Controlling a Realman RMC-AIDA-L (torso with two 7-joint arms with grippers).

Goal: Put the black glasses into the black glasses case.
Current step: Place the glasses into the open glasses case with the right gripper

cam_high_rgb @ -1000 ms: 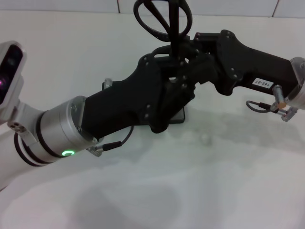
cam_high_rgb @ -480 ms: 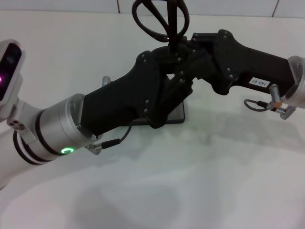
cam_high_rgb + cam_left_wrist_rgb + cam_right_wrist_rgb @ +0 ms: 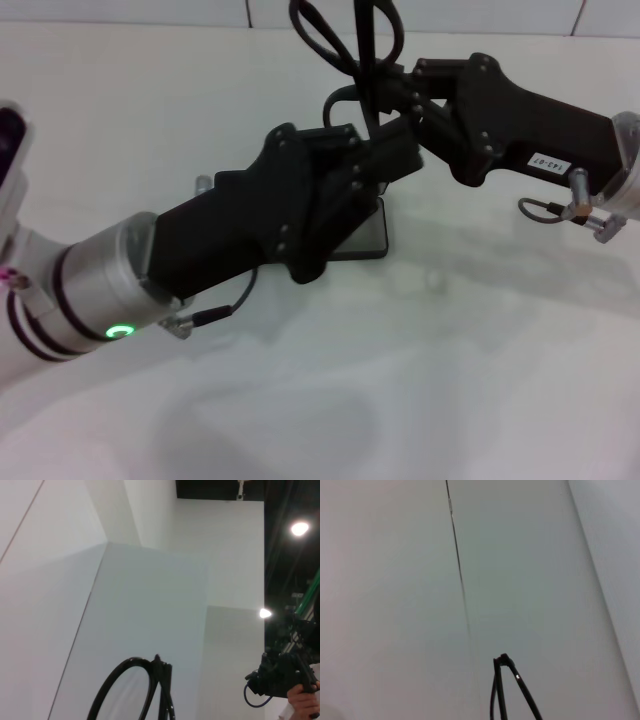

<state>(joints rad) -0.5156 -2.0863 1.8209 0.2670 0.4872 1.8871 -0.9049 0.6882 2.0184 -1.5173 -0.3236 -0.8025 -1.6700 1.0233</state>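
Counter (image 3: 420, 400): white. Left gripper (image 3: 385, 160) and right gripper (image 3: 400, 95) meet at centre, both apparently clamped on glasses (image 3: 345, 40), which stand upright at 12 o'clock above them. Case (image 3: 368, 235) lies beneath left gripper.

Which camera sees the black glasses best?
The head view: the black glasses stick up above both grippers, rims and arms showing. The left wrist view shows one rim; the right wrist view shows only thin frame pieces.
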